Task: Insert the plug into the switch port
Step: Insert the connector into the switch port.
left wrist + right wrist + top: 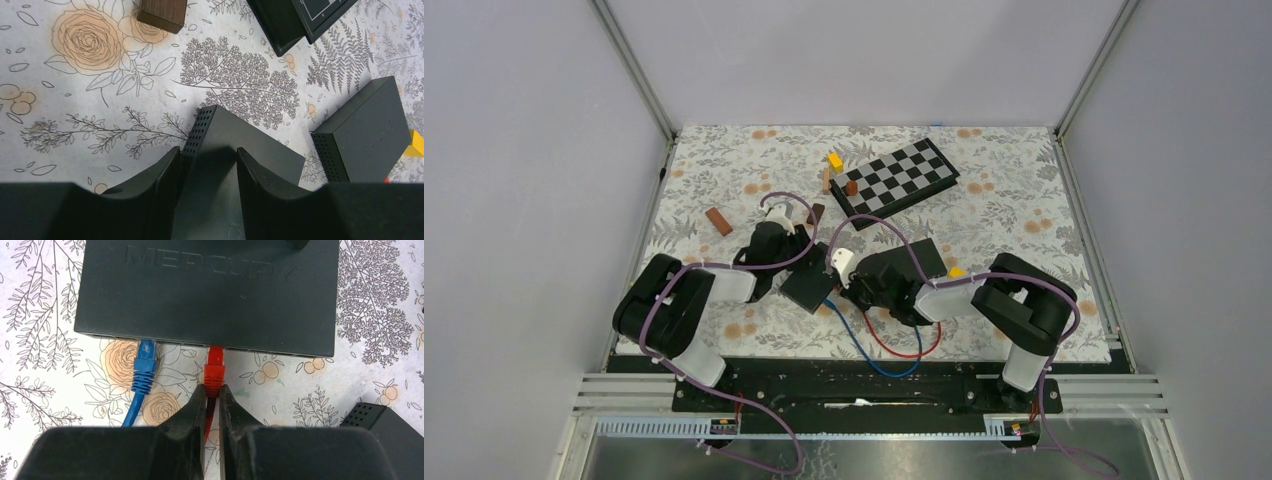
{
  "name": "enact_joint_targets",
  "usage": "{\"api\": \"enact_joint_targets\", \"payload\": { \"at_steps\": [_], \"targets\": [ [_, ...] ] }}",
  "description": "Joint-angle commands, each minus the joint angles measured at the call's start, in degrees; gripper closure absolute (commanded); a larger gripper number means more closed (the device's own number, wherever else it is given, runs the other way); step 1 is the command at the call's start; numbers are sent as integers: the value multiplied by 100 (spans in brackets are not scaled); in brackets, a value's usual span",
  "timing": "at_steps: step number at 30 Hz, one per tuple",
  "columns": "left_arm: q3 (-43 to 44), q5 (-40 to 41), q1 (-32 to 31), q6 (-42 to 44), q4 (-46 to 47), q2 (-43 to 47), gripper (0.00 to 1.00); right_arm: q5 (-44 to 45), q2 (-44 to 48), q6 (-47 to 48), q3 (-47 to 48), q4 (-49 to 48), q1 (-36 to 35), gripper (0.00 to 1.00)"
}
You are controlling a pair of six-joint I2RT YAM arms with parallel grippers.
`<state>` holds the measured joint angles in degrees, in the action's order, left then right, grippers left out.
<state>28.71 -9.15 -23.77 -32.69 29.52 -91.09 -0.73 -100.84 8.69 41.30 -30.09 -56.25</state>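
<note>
1. The right gripper's (211, 390) curved black fingers pinch the ribbed tail of the red plug (215, 371).
2. The plug's tip sits in the matte black, boxy switch (200, 295), near the near edge of the floral table (1024, 190).
3. The left gripper (207, 162) clamps the switch's perforated end.

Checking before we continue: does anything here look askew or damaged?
Nothing stands out. The red cable plug meets the black rectangular Mercury switch squarely, pinched by the right end effector, beside the blue cable plug.
</note>
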Motion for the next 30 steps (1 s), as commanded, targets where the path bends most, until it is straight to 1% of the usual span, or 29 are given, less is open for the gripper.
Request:
{"api": "enact_joint_targets", "payload": {
  "at_steps": [1, 4, 8, 11, 20, 23, 30],
  "targets": [
    [-400, -1476, -734, -194, -1725, -280, 64, 178, -396, -74, 572, -2249, 53, 100],
    [-401, -1465, -742, -179, -1730, -276, 64, 225, -231, -84, 594, -2214, 53, 100],
    [-393, -1458, -751, -177, -1738, -278, 63, 225, 94, 88, 944, -1908, 53, 100],
    [-394, -1457, -752, -172, -1745, -269, 63, 218, 161, 98, 1045, -1963, 54, 100],
    [-392, -1441, -765, -167, -1756, -270, 63, 596, -644, -32, 691, -2434, 55, 100],
    [-392, -1432, -770, -163, -1760, -265, 64, 635, -471, -40, 701, -2441, 53, 100],
    [-384, -1428, -778, -154, -1763, -260, 64, 575, 233, 146, 1101, -2377, 48, 100]
  ]
}}
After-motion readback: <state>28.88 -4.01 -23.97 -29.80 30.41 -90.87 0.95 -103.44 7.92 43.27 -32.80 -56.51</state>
